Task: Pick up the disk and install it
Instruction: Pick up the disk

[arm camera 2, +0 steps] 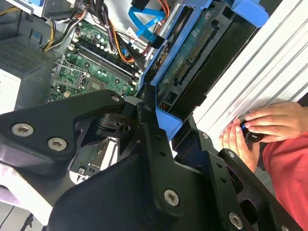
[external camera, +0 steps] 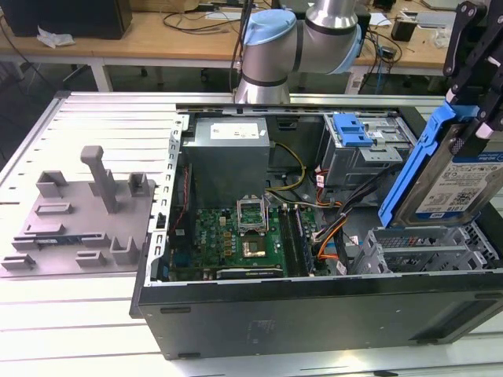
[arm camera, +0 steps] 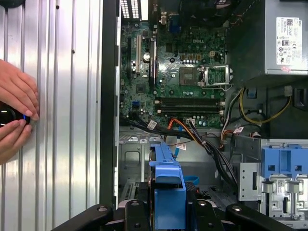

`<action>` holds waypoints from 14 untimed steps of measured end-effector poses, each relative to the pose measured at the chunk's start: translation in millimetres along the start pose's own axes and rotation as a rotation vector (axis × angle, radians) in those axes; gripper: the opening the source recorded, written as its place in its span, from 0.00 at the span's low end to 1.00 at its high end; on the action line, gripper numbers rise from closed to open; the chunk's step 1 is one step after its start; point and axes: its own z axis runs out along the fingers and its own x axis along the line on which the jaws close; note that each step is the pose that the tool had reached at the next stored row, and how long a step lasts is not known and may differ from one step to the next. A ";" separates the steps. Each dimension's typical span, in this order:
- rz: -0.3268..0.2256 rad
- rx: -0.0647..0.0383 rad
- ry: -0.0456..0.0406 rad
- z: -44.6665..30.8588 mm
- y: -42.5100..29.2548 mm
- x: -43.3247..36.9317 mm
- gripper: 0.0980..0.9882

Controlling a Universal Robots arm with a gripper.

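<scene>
The disk (external camera: 449,177), silver with a white-and-blue label and a blue plastic frame, hangs nearly upright and tilted over the metal drive cage (external camera: 424,253) at the exterior view's right. My black gripper (external camera: 473,110) is shut on its upper end. In the second wrist view the disk (arm camera 2: 192,57) shows its circuit-board side between the black fingers (arm camera 2: 149,139). The first wrist view shows the blue frame of the disk (arm camera: 166,178) edge-on, with the gripper (arm camera: 168,214) clamped around it above the open case.
The open computer case (external camera: 314,314) holds a green motherboard (external camera: 244,236), a grey power supply (external camera: 228,153), cable bundles (external camera: 338,220) and a blue-tabbed bay (external camera: 351,129). A grey fixture (external camera: 86,212) lies on the slatted table. A person's hands (arm camera: 14,115) hold a small black device beside the case.
</scene>
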 end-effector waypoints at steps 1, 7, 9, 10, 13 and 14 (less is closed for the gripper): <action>0.000 0.000 0.0001 0.3 -0.3 0.0 0.30; 0.000 0.000 0.0000 2.8 -0.9 0.0 0.30; 0.000 0.000 0.0000 3.4 -1.1 0.1 0.30; 0.000 0.000 -0.0001 3.7 -1.3 0.1 0.30; 0.000 0.000 0.0000 4.5 -1.7 0.1 0.30; 0.000 0.000 0.0000 4.9 -1.7 0.1 0.30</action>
